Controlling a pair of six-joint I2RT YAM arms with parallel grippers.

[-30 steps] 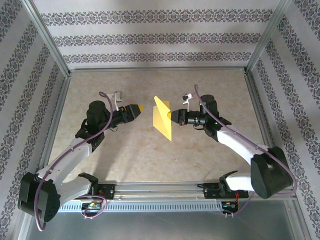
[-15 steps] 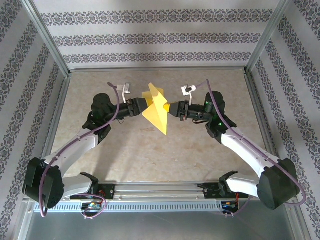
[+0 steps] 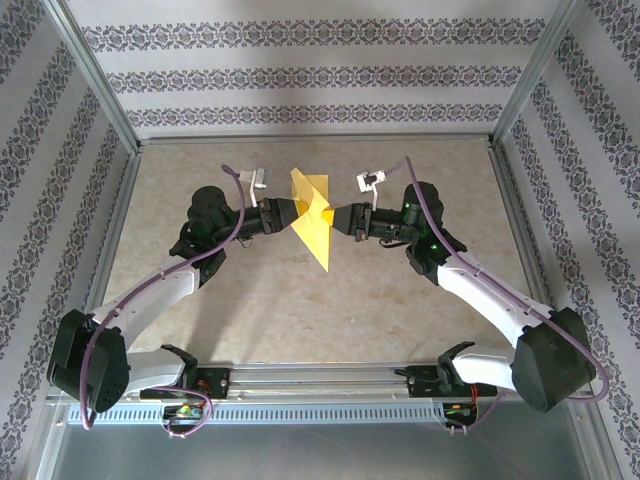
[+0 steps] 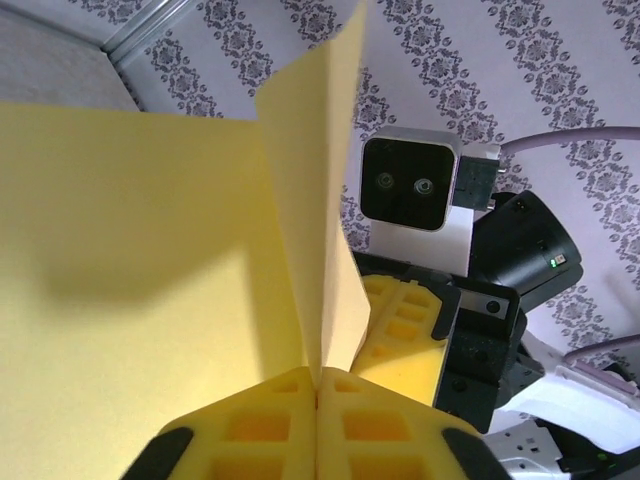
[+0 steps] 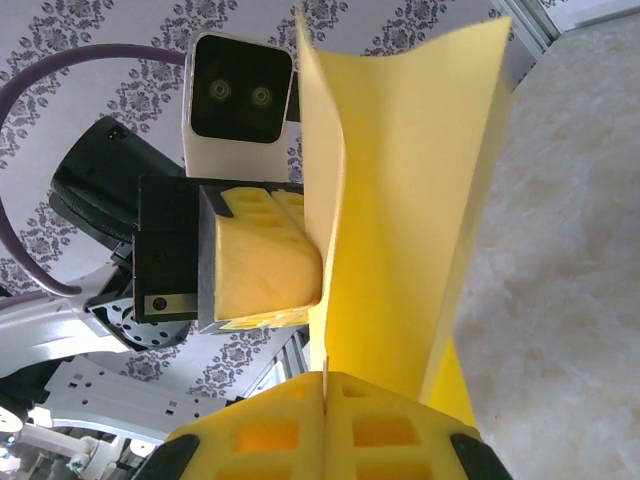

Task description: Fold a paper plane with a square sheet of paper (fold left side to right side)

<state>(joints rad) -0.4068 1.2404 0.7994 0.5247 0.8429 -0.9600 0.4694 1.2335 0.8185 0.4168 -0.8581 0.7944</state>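
Note:
The square sheet of paper (image 3: 314, 218) is bright yellow and hangs above the middle of the table, bent into a loose fold and standing on edge. My left gripper (image 3: 292, 212) is shut on its left edge and my right gripper (image 3: 338, 218) is shut on its right side, the two facing each other. In the left wrist view the sheet (image 4: 130, 260) rises from the closed left gripper (image 4: 318, 385), with the right gripper's fingers (image 4: 400, 320) just behind it. In the right wrist view the sheet (image 5: 400, 220) runs up from the closed right gripper (image 5: 325, 378), beside a left fingertip (image 5: 260, 265). The paper plane is not yet finished.
The marbled table top (image 3: 250, 300) is ringed by a metal frame with posts at the corners (image 3: 100, 90) and patterned walls behind it. A rail with the arm bases (image 3: 320, 380) runs along the near edge.
My left gripper has swung in from the left and shut on the sheet's edge. The right gripper has carried the sheet a little toward the back left, and the sheet has bent more.

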